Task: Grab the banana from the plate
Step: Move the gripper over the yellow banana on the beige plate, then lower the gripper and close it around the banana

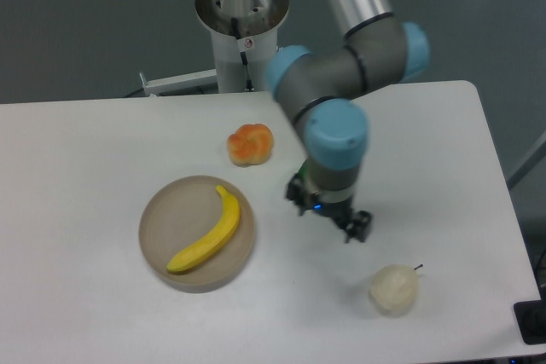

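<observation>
Camera view, one banana (207, 240), one plate (162, 217), one claw (328, 216) spread wide, empty.

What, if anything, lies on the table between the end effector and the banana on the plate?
Nothing visible. Bare table separates the end effector from the banana on the plate. The orange fruit sits off that path.

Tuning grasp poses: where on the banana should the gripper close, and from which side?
Probably the middle of the banana, from straight above. It lies flat on the plate, running diagonally from upper right to lower left, so fingers should straddle its narrow width, across the long axis. The plate's low rim discourages a sideways approach. The gripper is off to its right.
</observation>
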Robot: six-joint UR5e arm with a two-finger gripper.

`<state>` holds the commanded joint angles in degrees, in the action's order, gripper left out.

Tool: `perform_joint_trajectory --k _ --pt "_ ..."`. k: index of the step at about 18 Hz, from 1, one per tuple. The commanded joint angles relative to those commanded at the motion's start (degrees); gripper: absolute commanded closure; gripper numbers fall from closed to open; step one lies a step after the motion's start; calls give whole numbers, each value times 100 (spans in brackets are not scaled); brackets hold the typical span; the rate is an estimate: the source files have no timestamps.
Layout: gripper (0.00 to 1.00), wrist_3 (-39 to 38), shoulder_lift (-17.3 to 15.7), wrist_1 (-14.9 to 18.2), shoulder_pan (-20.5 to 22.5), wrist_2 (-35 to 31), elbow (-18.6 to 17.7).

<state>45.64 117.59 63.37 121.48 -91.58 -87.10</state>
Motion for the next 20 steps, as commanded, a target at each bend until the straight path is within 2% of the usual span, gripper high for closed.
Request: perform_joint_trajectory --k 3,5,7,10,14,20 --pt "0 -221 79 0 -229 18 -132" --pt "0 -721 36 -35 -361 18 -394" --pt "0 -968 9 -263 -510 44 -571" --pt "0 -1276 35 -360 -634 245 -668" --pt "0 -1303 150 -746 -836 273 -835" --pt "1 -1303 203 -817 -871 273 -870"
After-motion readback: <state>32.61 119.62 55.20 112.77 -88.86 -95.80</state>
